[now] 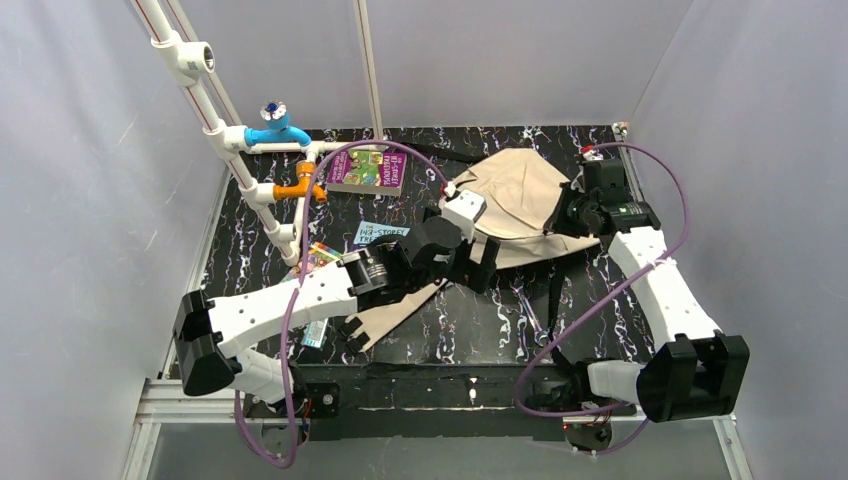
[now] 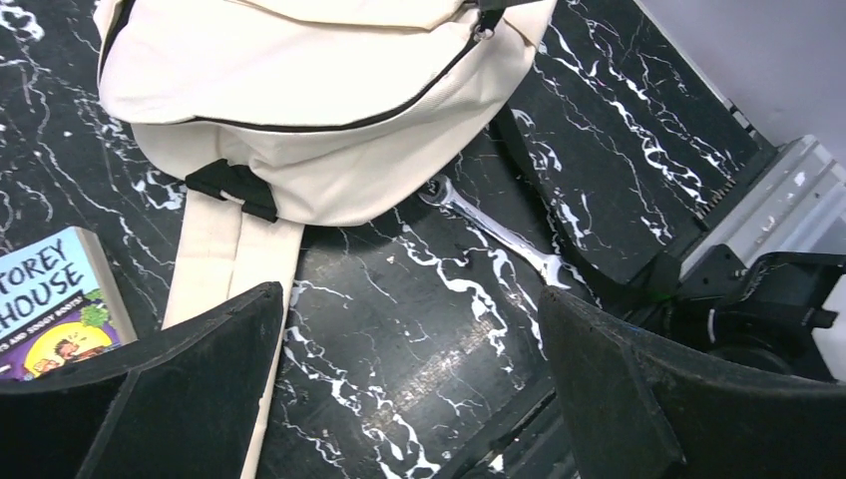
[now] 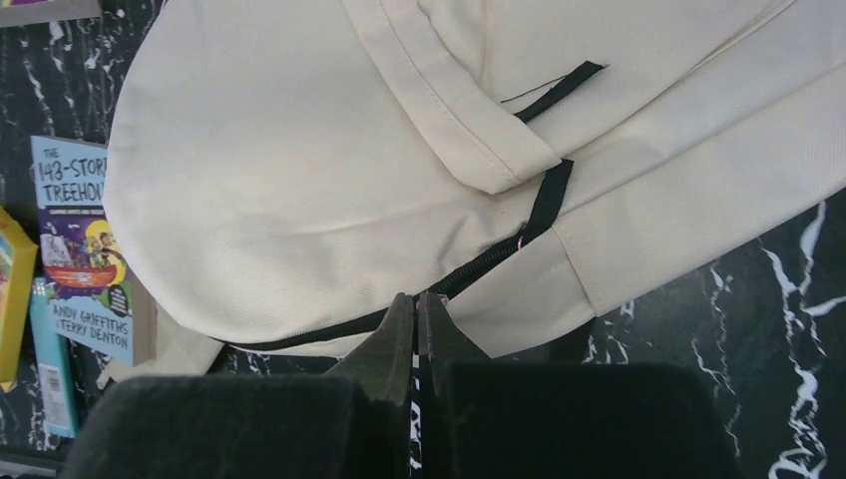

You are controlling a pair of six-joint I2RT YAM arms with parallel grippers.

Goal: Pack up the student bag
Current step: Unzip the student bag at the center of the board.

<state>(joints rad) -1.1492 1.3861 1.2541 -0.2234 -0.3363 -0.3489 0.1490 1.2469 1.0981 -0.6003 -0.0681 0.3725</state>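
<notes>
Student bag [image 3: 299, 180] touches closed right tool [image 3: 416, 301]

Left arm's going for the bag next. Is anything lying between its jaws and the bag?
Yes. A wrench lies between the open left gripper and the student bag. It lies near the bag's edge.

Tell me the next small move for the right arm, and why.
Probably draw the right gripper along the zipper to start opening the bag. It is shut right at the zipper line, the bag looks closed, and a book lies outside beside it. Whether it pinches the pull is unclear.
</notes>
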